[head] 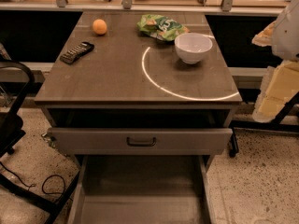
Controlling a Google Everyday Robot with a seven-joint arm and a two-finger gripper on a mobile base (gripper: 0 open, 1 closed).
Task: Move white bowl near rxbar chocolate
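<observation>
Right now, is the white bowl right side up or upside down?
Upright: the white bowl sits mouth up, looking empty. The hand hangs at the right edge, away from it.

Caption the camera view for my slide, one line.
A white bowl beside a green bag, a dark remote and an orange across the table, tool off its right edge.

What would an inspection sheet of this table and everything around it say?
surface: brown wooden table, with a curved light streak across it.
job's things: round white glossy bowl, upright at right rear; small dark oblong remote control at left, far from it.
clutter: round orange fruit; crumpled green snack bag just behind the bowl.
gripper: open; pale fingers at right edge.
cables: black cable on floor, lower left.
surroundings: open grey drawer under the tabletop; black chair at left.
</observation>
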